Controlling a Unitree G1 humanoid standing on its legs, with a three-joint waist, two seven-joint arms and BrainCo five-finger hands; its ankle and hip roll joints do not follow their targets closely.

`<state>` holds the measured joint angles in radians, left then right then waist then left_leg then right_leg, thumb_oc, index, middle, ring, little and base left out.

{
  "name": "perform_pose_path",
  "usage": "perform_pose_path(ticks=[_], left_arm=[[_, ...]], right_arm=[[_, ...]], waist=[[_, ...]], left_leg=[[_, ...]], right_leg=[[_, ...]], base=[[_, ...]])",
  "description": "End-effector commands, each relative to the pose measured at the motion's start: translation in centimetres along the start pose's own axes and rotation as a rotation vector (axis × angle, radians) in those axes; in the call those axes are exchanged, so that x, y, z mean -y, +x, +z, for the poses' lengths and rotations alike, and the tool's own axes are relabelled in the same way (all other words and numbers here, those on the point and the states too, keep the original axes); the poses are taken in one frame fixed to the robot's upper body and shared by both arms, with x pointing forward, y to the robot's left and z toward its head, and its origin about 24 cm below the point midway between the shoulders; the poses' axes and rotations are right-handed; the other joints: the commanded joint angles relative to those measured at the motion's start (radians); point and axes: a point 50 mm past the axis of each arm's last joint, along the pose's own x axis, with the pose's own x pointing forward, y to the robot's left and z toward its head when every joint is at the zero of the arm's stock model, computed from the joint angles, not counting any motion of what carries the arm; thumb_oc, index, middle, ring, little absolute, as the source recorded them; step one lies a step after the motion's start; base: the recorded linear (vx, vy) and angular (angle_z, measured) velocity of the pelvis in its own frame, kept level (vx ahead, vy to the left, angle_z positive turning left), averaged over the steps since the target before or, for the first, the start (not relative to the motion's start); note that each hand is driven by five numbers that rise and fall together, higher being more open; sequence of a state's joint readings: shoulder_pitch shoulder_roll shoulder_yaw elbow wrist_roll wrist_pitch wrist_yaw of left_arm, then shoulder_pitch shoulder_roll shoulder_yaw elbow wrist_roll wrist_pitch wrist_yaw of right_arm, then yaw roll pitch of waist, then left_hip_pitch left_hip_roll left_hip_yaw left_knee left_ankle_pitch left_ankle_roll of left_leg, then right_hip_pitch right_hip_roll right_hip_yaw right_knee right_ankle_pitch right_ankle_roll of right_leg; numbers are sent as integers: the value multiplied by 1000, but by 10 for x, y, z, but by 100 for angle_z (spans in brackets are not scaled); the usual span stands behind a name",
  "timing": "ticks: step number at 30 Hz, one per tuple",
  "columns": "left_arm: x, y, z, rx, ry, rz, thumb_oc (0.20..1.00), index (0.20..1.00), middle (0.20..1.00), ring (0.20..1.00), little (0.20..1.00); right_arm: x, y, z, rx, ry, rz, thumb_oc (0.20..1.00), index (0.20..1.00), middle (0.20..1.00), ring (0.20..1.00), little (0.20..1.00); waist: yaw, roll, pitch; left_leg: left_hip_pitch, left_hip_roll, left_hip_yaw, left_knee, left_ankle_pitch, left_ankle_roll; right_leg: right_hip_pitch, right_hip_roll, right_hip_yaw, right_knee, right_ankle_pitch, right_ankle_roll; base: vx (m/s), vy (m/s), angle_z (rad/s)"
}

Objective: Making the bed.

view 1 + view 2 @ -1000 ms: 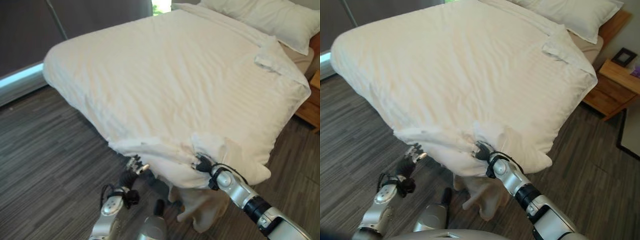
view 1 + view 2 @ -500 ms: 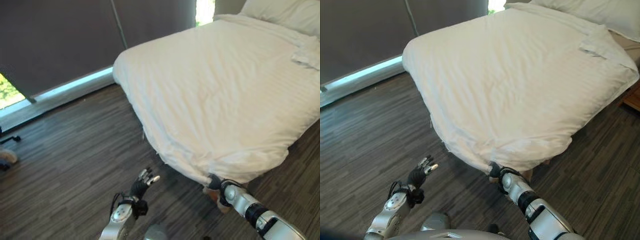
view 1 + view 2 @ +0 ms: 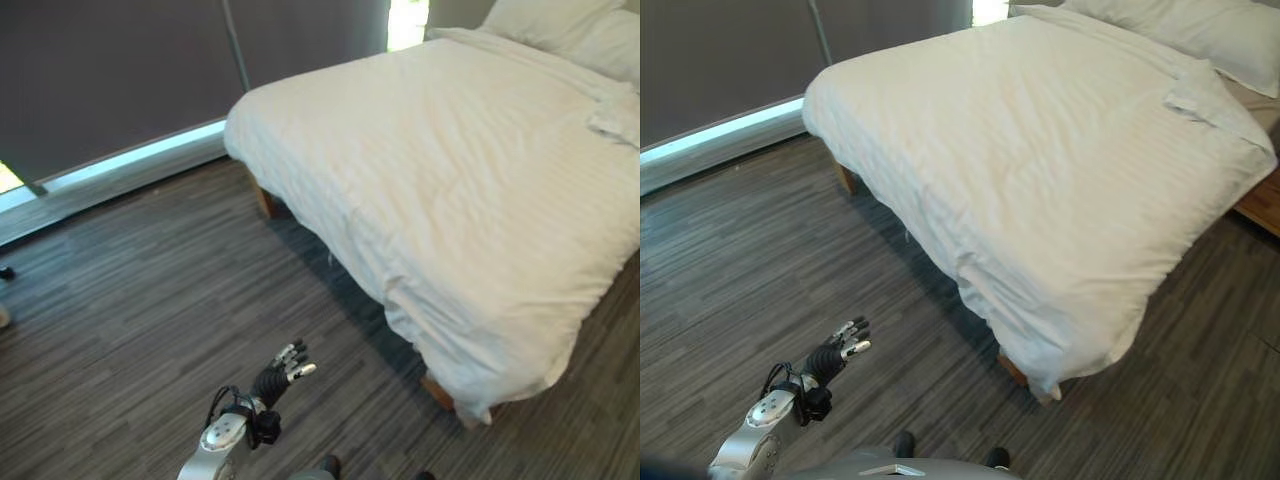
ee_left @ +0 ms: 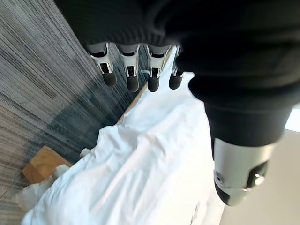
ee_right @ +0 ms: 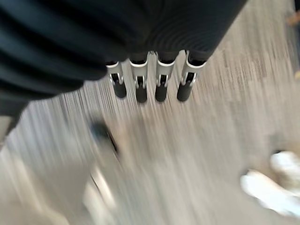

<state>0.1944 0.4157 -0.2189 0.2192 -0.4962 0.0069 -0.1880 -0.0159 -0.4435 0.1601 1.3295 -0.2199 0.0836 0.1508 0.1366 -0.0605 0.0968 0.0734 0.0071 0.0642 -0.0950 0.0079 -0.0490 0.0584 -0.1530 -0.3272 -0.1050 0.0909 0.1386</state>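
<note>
Since the duvet [image 3: 1040,170] lies smooth over the bed [image 3: 263,203], both robot hands hang empty: left robot hand [image 3: 281,368] spread, right robot hand [image 5: 150,79] straight-fingered above the floor [image 3: 760,270].

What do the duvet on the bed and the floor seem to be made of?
The duvet looks like soft woven cotton, white and matte; faint woven stripes and loose folds at its hanging corner suggest this. The floor looks like wood or wood-look laminate, grey-brown with a low sheen; narrow streaked planks show, so I cannot tell which.
</note>
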Motion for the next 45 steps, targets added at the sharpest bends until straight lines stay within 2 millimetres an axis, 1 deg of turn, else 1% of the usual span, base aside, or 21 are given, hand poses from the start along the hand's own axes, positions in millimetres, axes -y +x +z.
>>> perform_pose_path(ticks=[1,2,3,4,5,6,7,8,11,13,18,22,23,26,28,32,34,40,41,42,45], left_arm=[[7,3,25,132,18,-9,1000,1000,1000,1000,1000],[2,0,21,136,1,30,1000,1000,1000,1000,1000],[3,0,21,135,1,29,1000,1000,1000,1000,1000],[2,-2,18,127,-6,37,1000,1000,1000,1000,1000],[5,-3,15,124,-14,33,1000,1000,1000,1000,1000],[6,-4,15,128,-12,27,1000,1000,1000,1000,1000],[9,-6,12,120,-9,14,1000,1000,1000,1000,1000],[9,-6,12,120,-9,14,1000,1000,1000,1000,1000],[12,-7,10,112,-19,6,1000,1000,1000,1000,1000],[13,-8,6,100,-29,-5,1000,1000,1000,1000,1000],[15,-6,8,98,-6,-35,1000,1000,1000,1000,1000],[15,-2,13,116,15,-45,1000,1000,1000,1000,1000],[16,0,15,121,14,-45,1000,1000,1000,1000,1000],[18,4,18,130,22,-54,1000,1000,1000,1000,1000],[19,5,18,131,22,-58,1000,1000,1000,1000,1000],[29,16,27,159,15,-84,1000,1000,1000,1000,1000],[31,18,28,165,17,-85,1000,1000,1000,1000,1000],[38,24,32,177,20,-97,1000,1000,1000,1000,1000],[39,28,34,182,23,-88,1000,1000,1000,1000,1000],[39,29,34,184,24,-89,1000,1000,1000,1000,1000],[42,34,34,179,23,-76,1000,1000,1000,1000,1000]], right_arm=[[67,-22,63,311,166,-253,1000,1000,1000,1000,1000],[92,-54,101,589,171,-345,1000,1000,1000,1000,1000],[92,-54,100,587,172,-345,1000,1000,1000,1000,1000],[105,-77,118,740,249,-366,1000,1000,1000,1000,1000],[110,-93,126,872,362,-360,354,354,354,354,354],[108,-101,135,953,391,-369,200,200,200,200,200],[103,-117,154,1096,486,-318,200,200,200,200,200],[103,-117,154,1097,488,-318,200,200,200,200,200],[88,-148,185,1326,564,-183,200,200,200,200,200],[69,-157,207,1407,584,-43,200,200,200,200,200],[51,-167,238,1422,390,33,200,200,200,200,200],[51,-181,264,1458,328,43,200,200,200,200,200],[54,-194,278,1501,336,47,200,200,200,200,200],[67,-211,297,1546,361,4,200,200,200,200,200],[73,-214,301,1543,372,-14,200,200,200,200,200],[124,-238,314,1561,555,-151,200,200,200,200,200],[137,-240,313,1554,628,-173,200,200,200,200,200],[164,-224,295,1486,835,-229,200,200,200,200,200],[175,-189,269,1329,987,-285,200,200,200,200,200],[176,-189,269,1330,988,-285,200,200,200,200,200],[158,-126,226,1055,1169,-284,200,200,200,200,200]], waist=[[4,-14,-14],[-20,-19,-12],[-19,-18,-13],[-30,-18,-10],[-37,-17,-12],[-37,-17,-11],[-34,-16,-5],[-34,-17,-7],[-24,-14,2],[-6,-8,16],[22,-2,46],[45,10,76],[57,19,91],[71,35,118],[75,38,124],[89,69,175],[92,76,186],[86,98,215],[80,112,236],[80,112,235],[74,128,252]], left_leg=[[-80,13,-26,8,49,-1],[-77,13,-10,8,43,1],[-76,13,-9,8,43,1],[-70,14,-3,8,37,3],[-74,12,0,8,37,6],[-74,12,1,8,36,7],[-71,12,5,8,30,8],[-75,11,5,8,34,8],[-87,10,9,8,37,9],[-103,10,8,8,43,8],[-140,9,-1,8,58,5],[-185,6,-12,8,74,2],[-209,6,-18,8,84,-1],[-252,2,-25,8,99,-4],[-268,1,-28,8,104,-4],[-350,-5,-37,8,123,-6],[-369,-6,-35,8,127,-6],[-408,-5,-27,8,134,-7],[-426,-9,-26,8,133,-8],[-431,-9,-26,8,138,-8],[-438,-9,-23,8,132,-8]], right_leg=[[35,41,13,18,-49,3],[28,42,31,18,-44,6],[28,42,32,18,-44,6],[31,42,36,18,-45,8],[24,40,38,18,-42,9],[22,40,39,18,-42,10],[21,38,39,18,-42,13],[17,37,39,18,-40,13],[2,34,38,18,-36,15],[-14,32,32,18,-32,16],[-46,30,23,18,-22,16],[-86,29,16,18,-9,16],[-110,28,13,18,-1,15],[-150,29,12,18,11,13],[-167,29,12,18,16,12],[-254,27,23,18,39,12],[-278,29,32,18,46,13],[-321,24,44,18,56,16],[-343,23,53,18,59,18],[-348,22,53,18,63,18],[-356,22,52,18,60,21]], base=[[2,49,-31],[10,47,-30],[30,45,-27],[12,40,-34],[20,40,-29],[19,28,-25],[12,8,-9],[-6,10,-8],[-19,6,-3],[-43,11,-3],[-66,0,3],[-131,-10,6],[-98,4,16],[-127,8,13],[-82,3,10],[-114,20,-1],[-42,12,-1],[-19,30,-6],[-42,33,-1],[0,0,0],[10,3,1]])
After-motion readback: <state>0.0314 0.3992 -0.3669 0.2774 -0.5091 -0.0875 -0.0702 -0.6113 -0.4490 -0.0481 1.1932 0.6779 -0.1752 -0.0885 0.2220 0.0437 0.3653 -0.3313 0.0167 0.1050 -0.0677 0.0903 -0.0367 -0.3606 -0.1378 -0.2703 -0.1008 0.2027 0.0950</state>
